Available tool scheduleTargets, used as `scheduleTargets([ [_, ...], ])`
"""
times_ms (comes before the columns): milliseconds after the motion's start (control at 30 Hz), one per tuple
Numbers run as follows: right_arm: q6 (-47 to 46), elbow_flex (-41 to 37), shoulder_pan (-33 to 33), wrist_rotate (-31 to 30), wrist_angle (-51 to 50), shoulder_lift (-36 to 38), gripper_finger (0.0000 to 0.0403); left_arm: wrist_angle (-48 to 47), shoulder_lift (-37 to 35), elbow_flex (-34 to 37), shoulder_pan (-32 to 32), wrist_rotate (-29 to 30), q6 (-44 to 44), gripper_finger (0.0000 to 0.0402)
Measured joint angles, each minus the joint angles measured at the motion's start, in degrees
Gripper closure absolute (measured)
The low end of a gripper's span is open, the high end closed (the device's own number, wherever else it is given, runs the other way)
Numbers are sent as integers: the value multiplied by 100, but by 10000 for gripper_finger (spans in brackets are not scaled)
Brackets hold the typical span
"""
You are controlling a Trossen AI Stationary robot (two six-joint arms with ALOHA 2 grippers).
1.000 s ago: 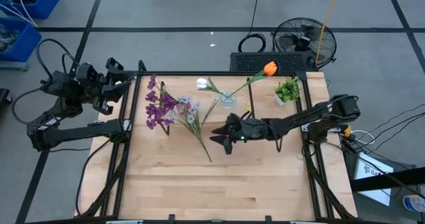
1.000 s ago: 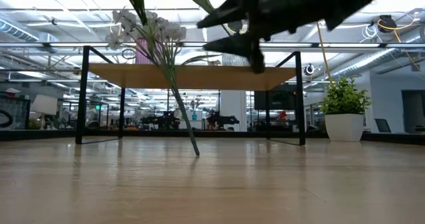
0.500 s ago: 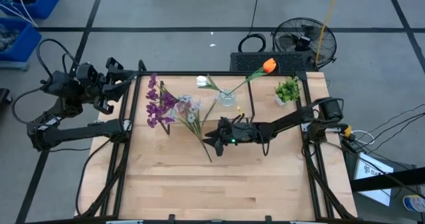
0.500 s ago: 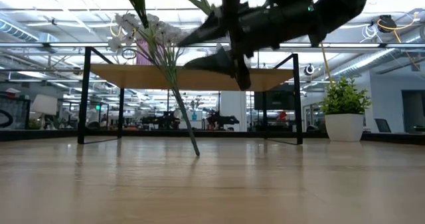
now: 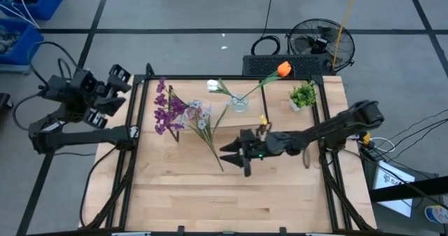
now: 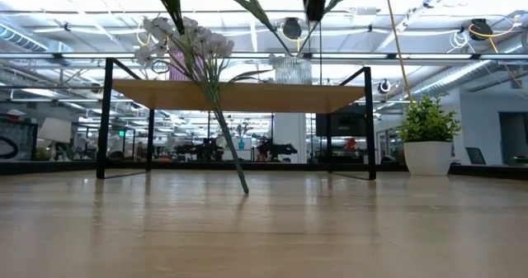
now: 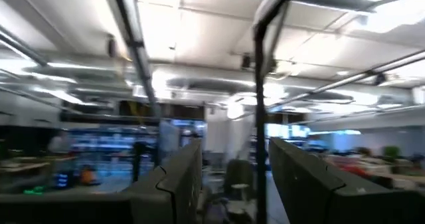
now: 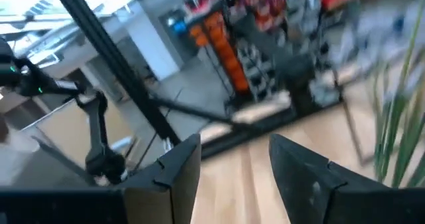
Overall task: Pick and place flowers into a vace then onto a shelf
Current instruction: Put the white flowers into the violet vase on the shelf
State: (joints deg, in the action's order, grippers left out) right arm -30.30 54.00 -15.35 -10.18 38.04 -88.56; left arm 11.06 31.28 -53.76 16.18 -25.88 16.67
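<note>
A clear vase stands on the light-wood shelf and holds the orange tulip and the white bud. The pale spray leans against the shelf's front edge, its stem end on the table. The purple cluster lies at the shelf's left end. My right gripper hovers open, level, just right of the spray's stem, holding nothing. My left gripper is open beyond the table's left edge, pointing up.
A small potted plant in a white pot stands on the table to the right of the shelf. Black frame rails run along the table's sides. The near half of the tabletop is bare wood.
My right gripper has risen, almost leaving the top of the low view, and has shifted a little toward the table's near edge, staying open. My left gripper has swung slightly away from the table and tipped upward. The flowers and vase have not moved.
</note>
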Motion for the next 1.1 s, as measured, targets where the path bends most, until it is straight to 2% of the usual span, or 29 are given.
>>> scheduleTargets([
  [133,617,2,-83,-595,-218,633,232,136,209,-5,-512,216,-363,222],
  [233,945,2,-74,-834,-297,1025,232,157,515,-369,-700,791,-1066,222],
  [300,1130,2,-73,-943,-317,1223,232,-117,830,-896,-725,1127,-1356,222],
  [500,1410,2,-40,-955,-313,1641,232,-1853,2327,-3046,-986,971,-1979,222],
  [567,1427,2,-40,-960,-319,1748,232,-2517,2833,-3770,-1210,1249,-2387,222],
  [633,1477,2,-40,-958,-320,1821,232,-3304,3302,-4466,-1519,1860,-2831,222],
  [700,1497,2,-41,-956,-327,1891,232,-3975,3734,-5107,-1952,2716,-3150,223],
  [833,1490,2,-48,-939,-480,1976,232,-4852,4591,-6050,-3136,4408,-3783,240],
  [967,1475,2,-48,-931,-682,2014,232,-5033,5349,-6481,-4420,6159,-4210,275],
  [1100,1475,2,-48,-928,-799,2016,232,-5081,5805,-6554,-5426,8441,-3750,296],
])
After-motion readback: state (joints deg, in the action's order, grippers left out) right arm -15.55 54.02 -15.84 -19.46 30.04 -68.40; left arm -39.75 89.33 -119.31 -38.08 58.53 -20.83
